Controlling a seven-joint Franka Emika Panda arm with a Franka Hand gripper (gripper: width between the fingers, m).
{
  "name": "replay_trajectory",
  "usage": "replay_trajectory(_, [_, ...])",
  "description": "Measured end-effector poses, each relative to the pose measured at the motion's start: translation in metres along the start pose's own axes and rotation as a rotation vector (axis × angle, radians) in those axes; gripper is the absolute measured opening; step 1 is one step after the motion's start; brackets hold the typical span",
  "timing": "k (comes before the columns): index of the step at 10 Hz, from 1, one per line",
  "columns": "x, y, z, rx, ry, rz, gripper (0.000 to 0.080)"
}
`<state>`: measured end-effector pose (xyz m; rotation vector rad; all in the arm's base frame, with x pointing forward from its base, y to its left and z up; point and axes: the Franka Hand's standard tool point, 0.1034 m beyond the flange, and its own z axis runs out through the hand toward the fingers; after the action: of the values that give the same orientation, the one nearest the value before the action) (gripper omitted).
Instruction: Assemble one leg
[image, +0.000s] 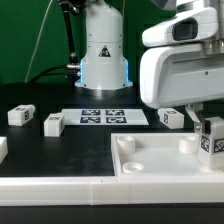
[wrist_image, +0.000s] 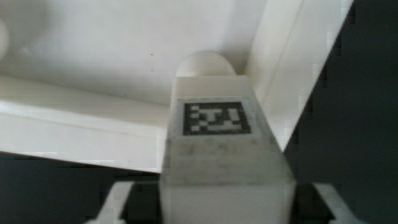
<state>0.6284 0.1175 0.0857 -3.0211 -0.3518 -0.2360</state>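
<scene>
My gripper is shut on one leg, a small white block with a black-and-white tag, held upright over the near right corner of the large white panel on the exterior view's right. A round socket sits just beside the leg there. In the wrist view the leg fills the middle between my fingers, and its rounded tip points at the panel's raised rim. Whether the tip touches the panel is hidden. Three more legs lie on the table.
The marker board lies flat in front of the robot's base. A white part shows at the exterior view's left edge. The panel has another round socket at its far left corner.
</scene>
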Motion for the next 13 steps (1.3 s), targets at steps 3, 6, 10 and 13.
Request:
replay_trajectory(3, [0.0000, 0.0023, -0.0001, 0.004, 0.001, 0.175, 0.0290])
replay_trajectory(6, [-0.0008, 0.0056, -0.0006, -0.004, 0.011, 0.499, 0.0291])
replay_trajectory(10, [-0.0053, 0.0085, -0.0008, 0.000, 0.010, 0.958, 0.0291])
replay_trajectory(13, [-0.0090, 0.0065, -0.0007, 0.005, 0.005, 1.244, 0.0291])
